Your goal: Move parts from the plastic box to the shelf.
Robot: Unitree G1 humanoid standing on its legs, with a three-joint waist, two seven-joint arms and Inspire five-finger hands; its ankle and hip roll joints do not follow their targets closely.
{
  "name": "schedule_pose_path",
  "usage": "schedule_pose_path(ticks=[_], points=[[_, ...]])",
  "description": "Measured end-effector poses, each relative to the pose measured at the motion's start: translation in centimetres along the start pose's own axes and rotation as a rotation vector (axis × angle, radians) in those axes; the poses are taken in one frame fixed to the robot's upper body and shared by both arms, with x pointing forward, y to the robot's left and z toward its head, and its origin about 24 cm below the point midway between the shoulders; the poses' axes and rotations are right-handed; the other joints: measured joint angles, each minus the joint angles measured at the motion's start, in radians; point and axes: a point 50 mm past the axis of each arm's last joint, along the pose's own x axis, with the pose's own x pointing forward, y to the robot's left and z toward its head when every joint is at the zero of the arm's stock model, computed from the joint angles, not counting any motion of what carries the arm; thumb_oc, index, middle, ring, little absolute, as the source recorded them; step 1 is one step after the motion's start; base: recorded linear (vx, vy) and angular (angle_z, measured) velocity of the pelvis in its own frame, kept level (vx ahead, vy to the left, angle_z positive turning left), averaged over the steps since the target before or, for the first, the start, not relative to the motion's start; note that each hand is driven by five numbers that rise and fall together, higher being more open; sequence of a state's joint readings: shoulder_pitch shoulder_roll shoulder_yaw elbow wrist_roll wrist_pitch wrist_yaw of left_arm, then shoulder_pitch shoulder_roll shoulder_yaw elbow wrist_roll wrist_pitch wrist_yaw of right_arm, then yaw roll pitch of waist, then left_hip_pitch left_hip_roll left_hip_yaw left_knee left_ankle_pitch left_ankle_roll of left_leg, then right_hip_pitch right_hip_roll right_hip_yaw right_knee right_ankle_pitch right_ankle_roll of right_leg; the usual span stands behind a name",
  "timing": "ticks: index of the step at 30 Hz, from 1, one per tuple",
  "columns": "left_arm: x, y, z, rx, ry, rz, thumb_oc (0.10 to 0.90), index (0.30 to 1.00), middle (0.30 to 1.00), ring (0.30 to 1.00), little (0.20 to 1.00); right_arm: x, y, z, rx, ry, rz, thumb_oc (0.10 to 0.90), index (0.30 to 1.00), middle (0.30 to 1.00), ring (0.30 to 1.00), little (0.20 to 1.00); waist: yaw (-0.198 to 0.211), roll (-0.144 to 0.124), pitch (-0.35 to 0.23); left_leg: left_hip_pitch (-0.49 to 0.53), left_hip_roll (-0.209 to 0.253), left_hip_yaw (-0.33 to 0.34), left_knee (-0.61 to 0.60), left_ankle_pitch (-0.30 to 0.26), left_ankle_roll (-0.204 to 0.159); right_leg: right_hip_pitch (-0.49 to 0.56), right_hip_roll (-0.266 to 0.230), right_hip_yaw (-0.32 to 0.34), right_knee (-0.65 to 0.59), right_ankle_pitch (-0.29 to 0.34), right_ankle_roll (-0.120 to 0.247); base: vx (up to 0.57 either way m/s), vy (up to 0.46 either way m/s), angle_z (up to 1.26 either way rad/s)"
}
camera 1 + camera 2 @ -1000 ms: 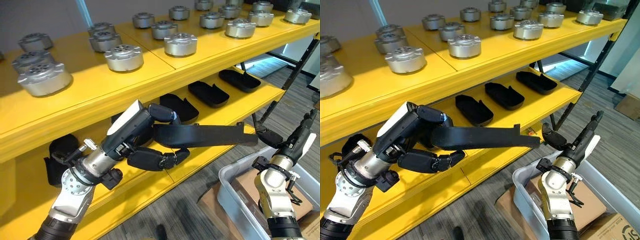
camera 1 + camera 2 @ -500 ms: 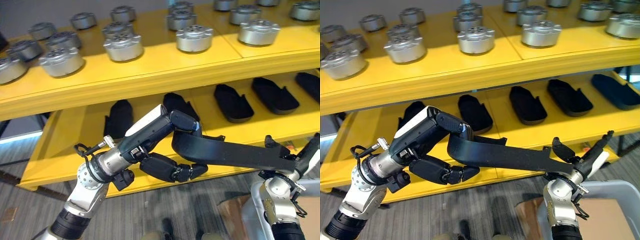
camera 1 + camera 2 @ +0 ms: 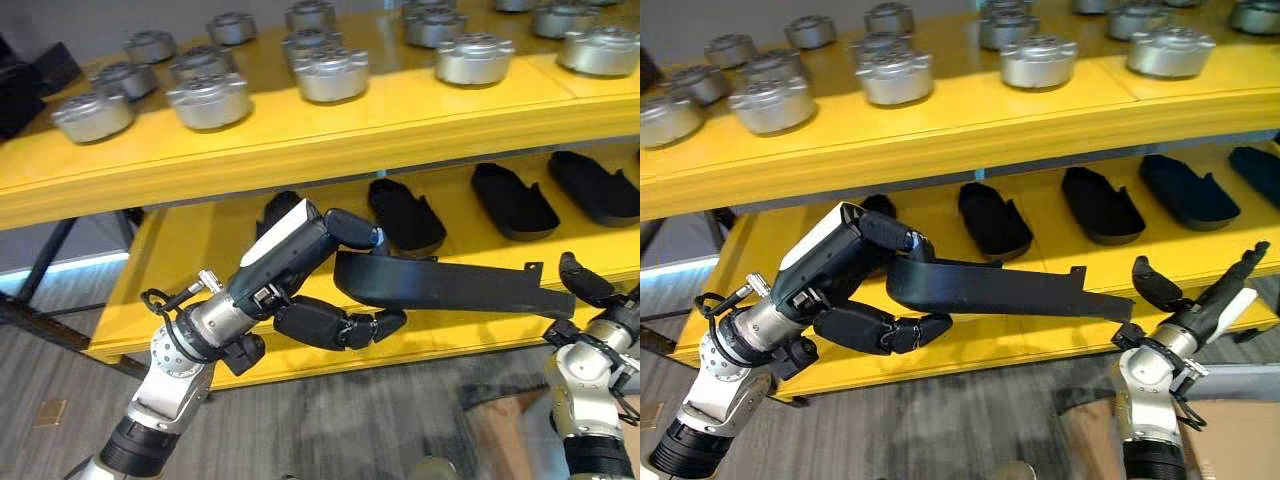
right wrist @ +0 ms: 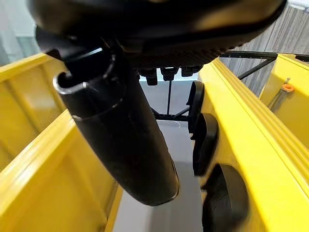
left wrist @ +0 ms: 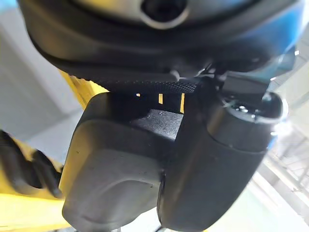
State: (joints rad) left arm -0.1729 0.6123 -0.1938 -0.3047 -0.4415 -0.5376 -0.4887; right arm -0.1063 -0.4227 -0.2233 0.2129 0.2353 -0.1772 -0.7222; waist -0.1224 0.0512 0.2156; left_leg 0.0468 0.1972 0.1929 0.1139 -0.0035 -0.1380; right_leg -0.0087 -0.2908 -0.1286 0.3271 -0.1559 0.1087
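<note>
At the upper left and across the top of the frame I see round silver metal parts (image 3: pixel 210 100) standing in rows on the top board of the yellow metal shelf (image 3: pixel 300 150). In the lower left my left hand (image 3: pixel 300 275) has its fingers and black thumb curled round the thick end of a long black curved plastic part (image 3: pixel 450 288), which stretches level toward the right, in front of the lower board's edge. Behind it, along the middle of the frame, flat black shoe-shaped parts (image 3: pixel 405 213) lie side by side on the lower board. In the lower right my right hand (image 3: pixel 1200 305) is raised with straight, spread fingers, holding nothing, just beside the long part's far tip.
</note>
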Motion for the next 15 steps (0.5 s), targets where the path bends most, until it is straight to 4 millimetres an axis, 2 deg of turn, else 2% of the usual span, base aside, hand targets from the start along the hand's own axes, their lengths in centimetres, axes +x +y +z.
schedule_pose_path(ticks=[1,2,5,7,12,13,14,15], points=[[-0.1,0.2,0.0,0.009,0.002,0.006,0.4,0.3,0.3,0.3,0.3,-0.3,0.4,-0.2,0.006,0.012,0.013,0.9,1.0,1.0,1.0,1.0,0.016,-0.011,-0.002,-0.013,-0.022,0.0,-0.001,-0.004,0.019,0.006,0.008,0.003,-0.061,0.048,-0.018,-0.01,0.626,0.12],[-0.2,0.2,0.0,0.012,0.002,0.015,0.4,0.3,0.3,0.3,0.3,-0.2,0.6,-0.1,0.01,0.012,0.023,0.9,1.0,1.0,1.0,1.0,0.023,-0.013,-0.001,-0.016,-0.039,0.002,0.0,-0.006,0.024,0.016,-0.01,-0.004,-0.076,0.064,0.008,0.0,0.353,0.05],[-0.6,0.7,0.2,0.062,0.028,0.03,0.4,0.3,0.3,0.3,0.3,-0.8,1.8,-0.6,0.012,0.043,0.075,0.9,1.0,1.0,1.0,1.0,0.057,-0.014,-0.001,-0.026,-0.078,0.011,0.026,-0.031,0.058,0.049,-0.042,0.0,-0.14,0.108,0.013,0.02,0.41,0.03],[-1.1,0.9,0.3,0.078,0.039,0.043,0.4,0.3,0.3,0.3,0.3,-1.2,2.1,-1.1,-0.001,0.074,0.087,0.9,1.0,1.0,1.0,1.0,0.078,-0.014,-0.002,-0.029,-0.084,0.006,0.026,-0.03,0.06,0.07,-0.045,-0.014,-0.183,0.133,0.015,0.04,0.433,0.09],[-1.9,1.3,0.7,0.114,0.049,0.072,0.4,0.3,0.3,0.3,0.3,-1.7,2.0,-1.6,0.001,0.097,0.066,0.9,1.0,1.0,1.0,1.0,0.098,-0.021,-0.007,-0.046,-0.101,-0.004,0.018,-0.017,0.068,0.09,-0.051,-0.036,-0.25,0.17,0.03,0.03,0.33,0.05],[-2.1,1.4,0.7,0.116,0.05,0.079,0.4,0.3,0.3,0.3,0.3,-1.7,2.0,-1.7,0.0,0.101,0.063,0.9,1.0,1.0,1.0,1.0,0.099,-0.023,-0.006,-0.05,-0.107,-0.002,0.019,-0.015,0.071,0.085,-0.053,-0.048,-0.255,0.187,0.028,0.01,0.301,-0.11],[-2.3,1.5,0.7,0.11,0.055,0.093,0.4,0.3,0.3,0.3,0.3,-1.8,2.1,-1.7,0.006,0.105,0.065,0.9,1.0,1.0,1.0,1.0,0.1,-0.023,-0.007,-0.05,-0.108,0.005,0.018,-0.017,0.076,0.06,-0.056,-0.079,-0.234,0.216,0.048,0.02,0.22,-0.46],[-2.6,1.4,0.6,0.104,0.066,0.102,0.4,0.3,0.3,0.3,0.3,-2.0,2.3,-1.8,0.005,0.114,0.081,0.9,1.0,1.0,1.0,1.0,0.118,-0.019,-0.009,-0.039,-0.101,0.031,0.001,-0.016,0.077,0.028,-0.055,-0.086,-0.208,0.239,0.042,0.02,0.127,-0.58]])
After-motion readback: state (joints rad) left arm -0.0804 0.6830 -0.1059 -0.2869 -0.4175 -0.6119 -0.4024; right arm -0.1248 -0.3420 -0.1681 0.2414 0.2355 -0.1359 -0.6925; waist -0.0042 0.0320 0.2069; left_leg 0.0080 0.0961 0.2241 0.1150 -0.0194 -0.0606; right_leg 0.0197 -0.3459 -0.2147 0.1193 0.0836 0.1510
